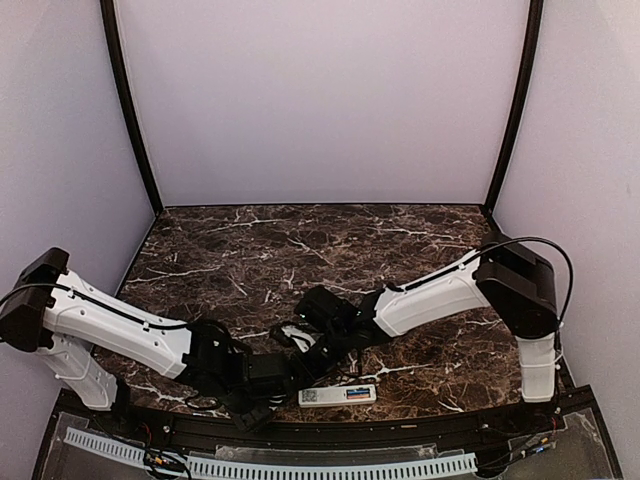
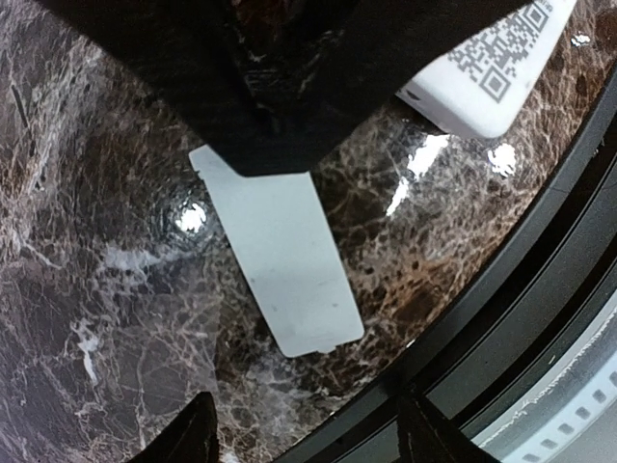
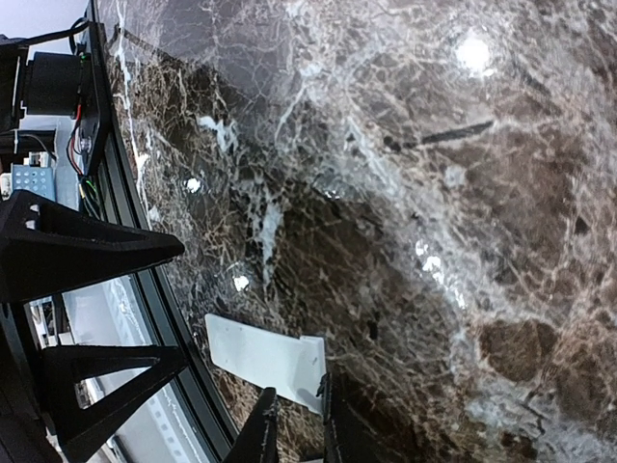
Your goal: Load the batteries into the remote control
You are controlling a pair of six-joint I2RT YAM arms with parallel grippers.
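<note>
Left gripper [image 2: 304, 434] spread wide, holding nothing. Right gripper [image 3: 294, 424] nearly pinched, empty. 1 remote [image 1: 337, 395] at table's [image 1: 250, 250] 6 o'clock edge; 2 batteries [image 1: 357, 393] seated. 1 loose cover [image 2: 280, 256].

white remote control [image 1: 337, 395] lies back-up near the table's front edge, batteries [image 1: 357, 393] loaded.

Remote control [image 1: 338, 395] on table [image 1: 300, 250] near front edge, flat cover [image 2: 280, 253] just left.
</note>
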